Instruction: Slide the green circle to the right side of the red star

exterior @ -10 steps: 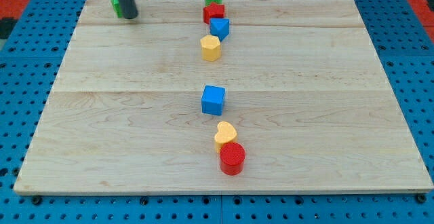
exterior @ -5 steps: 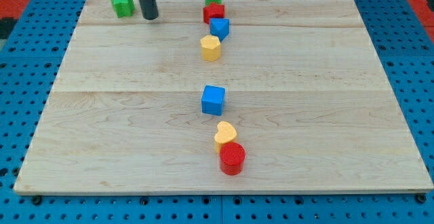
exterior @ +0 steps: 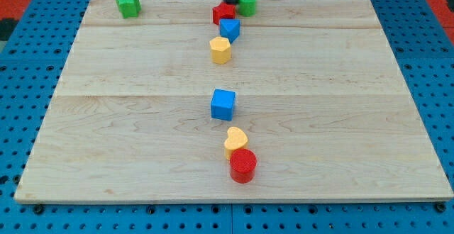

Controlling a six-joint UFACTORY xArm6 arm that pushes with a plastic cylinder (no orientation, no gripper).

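Observation:
The green circle (exterior: 247, 3) sits at the view's top, just right of the red star (exterior: 224, 13) and close to it. My tip (exterior: 231, 2) stands between them, against the green circle's left side and just above the red star. The rod comes down from the view's top edge.
A blue block (exterior: 229, 28) and a yellow block (exterior: 220, 49) lie just below the red star. A green star (exterior: 128, 4) is at the top left. A blue cube (exterior: 223, 104), a yellow heart (exterior: 235, 141) and a red cylinder (exterior: 242, 165) lie lower down the middle.
My tip has moved right along the top edge, from beside the green star to the red star. The green circle has shifted from above the red star to its right.

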